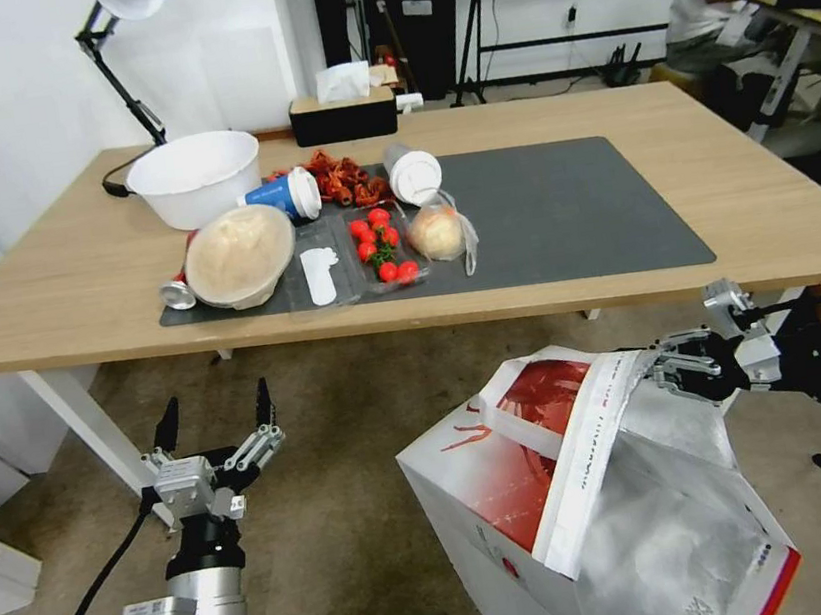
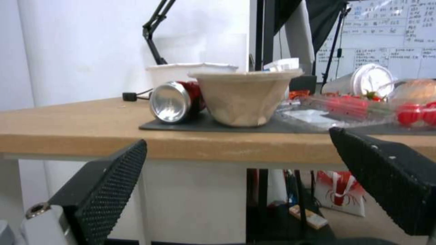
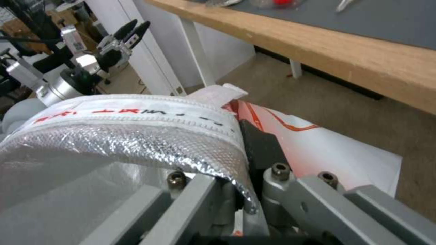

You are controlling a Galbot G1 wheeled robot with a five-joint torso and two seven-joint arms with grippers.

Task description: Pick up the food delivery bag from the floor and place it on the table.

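Below the desk's front edge, the food delivery bag [image 1: 597, 495] is tilting over the brown carpet [image 1: 338, 519], its foil lining showing at the open mouth; whether its base is touching the floor cannot be told. Reaching in from the right, the right tool [image 1: 662, 367] is clamping the bag's white upper rim, and the right wrist view is showing the rim and foil pinched tightly between the dark pads [image 3: 259, 149]. The left tool [image 1: 215, 416] is hanging near the desk's white leg [image 1: 83, 421], well apart from the bag, its black fingers [image 2: 109, 190] spread wide and pointing at the desk edge. The light-wood desk [image 1: 770, 200] is carrying a dark grey mat [image 1: 569, 206] with a white bowl [image 1: 196, 177], a paper bowl [image 1: 238, 256], cherry tomatoes [image 1: 380, 246] and a lidded cup [image 1: 413, 174]. A tissue box [image 1: 343, 115] is sitting at the far edge mostly in front of the dark opening beside the white wall. From the left wrist, a can lying on its side [image 2: 175, 101] is showing beside the paper bowl.
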